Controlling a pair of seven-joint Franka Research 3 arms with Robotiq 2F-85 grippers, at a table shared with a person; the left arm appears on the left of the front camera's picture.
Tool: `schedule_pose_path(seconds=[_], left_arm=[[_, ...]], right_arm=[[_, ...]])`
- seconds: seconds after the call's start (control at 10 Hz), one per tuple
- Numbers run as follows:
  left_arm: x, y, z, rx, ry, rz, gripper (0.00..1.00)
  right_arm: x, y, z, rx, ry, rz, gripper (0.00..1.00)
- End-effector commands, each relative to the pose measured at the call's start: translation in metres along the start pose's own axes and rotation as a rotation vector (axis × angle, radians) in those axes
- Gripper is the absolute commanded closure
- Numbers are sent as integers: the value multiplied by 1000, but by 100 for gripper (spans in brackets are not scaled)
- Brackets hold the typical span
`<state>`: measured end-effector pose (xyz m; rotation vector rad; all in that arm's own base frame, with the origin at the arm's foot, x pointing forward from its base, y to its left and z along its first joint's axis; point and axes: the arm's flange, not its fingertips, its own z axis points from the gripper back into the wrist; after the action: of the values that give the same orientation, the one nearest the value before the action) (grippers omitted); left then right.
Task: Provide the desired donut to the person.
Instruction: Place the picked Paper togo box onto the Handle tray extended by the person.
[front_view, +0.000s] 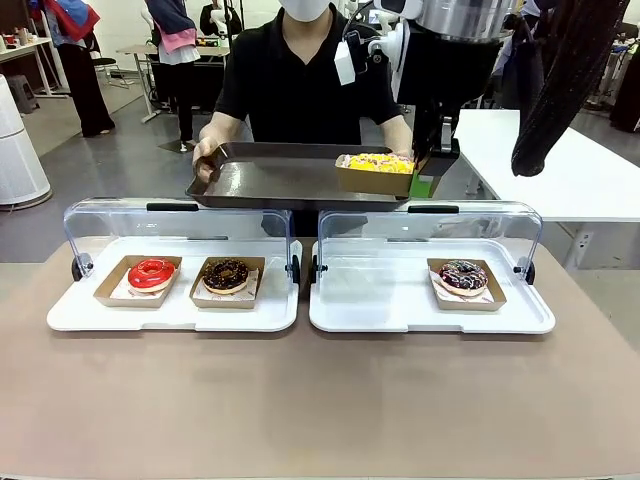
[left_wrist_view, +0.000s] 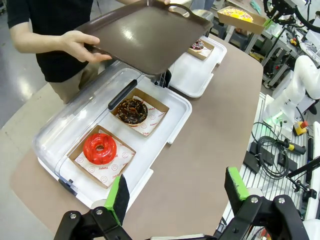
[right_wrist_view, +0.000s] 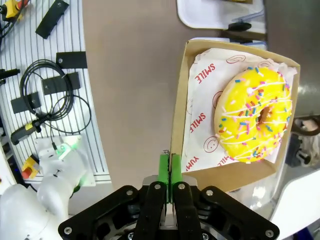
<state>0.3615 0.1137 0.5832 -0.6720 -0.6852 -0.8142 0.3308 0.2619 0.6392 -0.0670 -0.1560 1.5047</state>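
My right gripper (right_wrist_view: 170, 158) is pressed together on the edge of a shallow brown cardboard tray (right_wrist_view: 235, 177) carrying the yellow-iced, sprinkled donut (right_wrist_view: 256, 114). I hold it at the right end of the dark brown serving tray (front_view: 270, 180) that the person (front_view: 300, 90) holds in both hands beyond the tabletop's far edge; I cannot tell whether it touches. My left gripper (left_wrist_view: 177, 187) hangs spread wide over the near left corner of the tan tabletop (front_view: 320, 400).
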Motion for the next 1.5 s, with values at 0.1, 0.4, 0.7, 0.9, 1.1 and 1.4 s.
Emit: schedule_pose_path(seconds=[0.1, 0.4, 0.7, 0.9, 1.1, 1.4], left_arm=[[-1, -1, 1, -4, 6, -9, 0], [-1, -1, 1, -4, 6, -9, 0], [-1, -1, 1, -4, 6, -9, 0], [-1, -1, 1, -4, 6, -9, 0], [-1, -1, 1, -4, 6, -9, 0], [-1, -1, 1, -4, 6, -9, 0]], right_arm=[[-2, 4, -3, 10, -9, -9, 100], [-2, 4, -3, 10, -9, -9, 100], [-2, 4, -3, 10, -9, -9, 100], [-2, 4, -3, 10, -9, -9, 100], [13, -12, 11, -30, -27, 3, 98], [50, -63, 25, -79, -19, -2, 98]])
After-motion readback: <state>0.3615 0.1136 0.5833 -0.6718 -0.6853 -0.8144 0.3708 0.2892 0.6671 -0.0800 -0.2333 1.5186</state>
